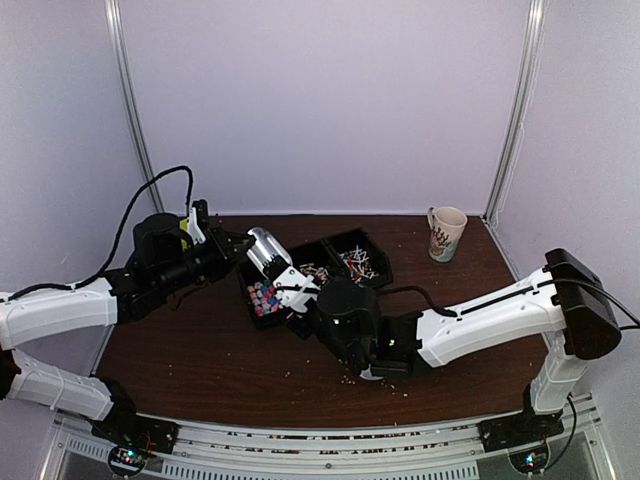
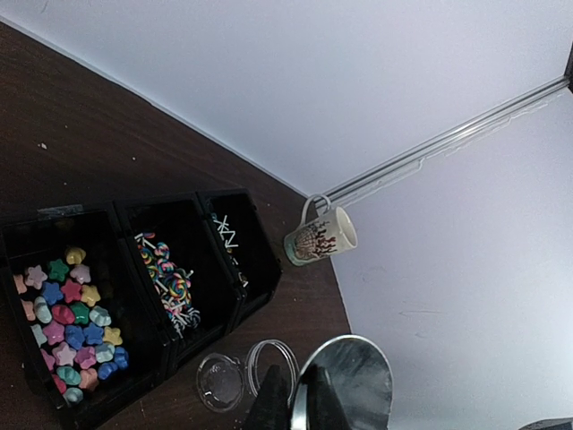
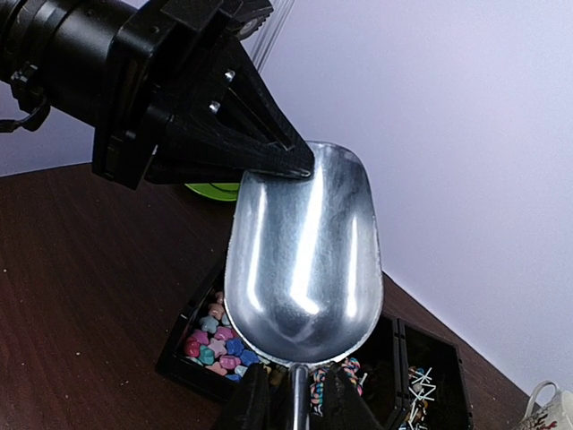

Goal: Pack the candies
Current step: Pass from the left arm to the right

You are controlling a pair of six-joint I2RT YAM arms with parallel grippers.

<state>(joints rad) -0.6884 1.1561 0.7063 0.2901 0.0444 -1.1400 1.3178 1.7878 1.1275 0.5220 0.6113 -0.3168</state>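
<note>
The candies (image 1: 263,297), small star-shaped sweets in pink, blue, green and yellow, fill the left compartment of a black tray (image 1: 248,290). They also show in the left wrist view (image 2: 72,313) and the right wrist view (image 3: 210,345). An empty silver scoop (image 1: 266,250) hangs above the tray. My left gripper (image 1: 238,243) is shut on the scoop's far rim (image 2: 349,385). My right gripper (image 3: 295,403) is closing on the scoop's handle (image 3: 295,390), below the bowl (image 3: 304,260). A clear plastic cup with its hinged lid (image 2: 219,381) lies open by the tray.
The tray's middle compartment holds swirl lollipops (image 2: 170,282) and its right compartment white sticks (image 1: 358,262). A patterned mug (image 1: 446,232) stands at the back right. A lime-green object (image 3: 215,190) sits behind the left gripper. Pale crumbs (image 1: 350,378) dot the table.
</note>
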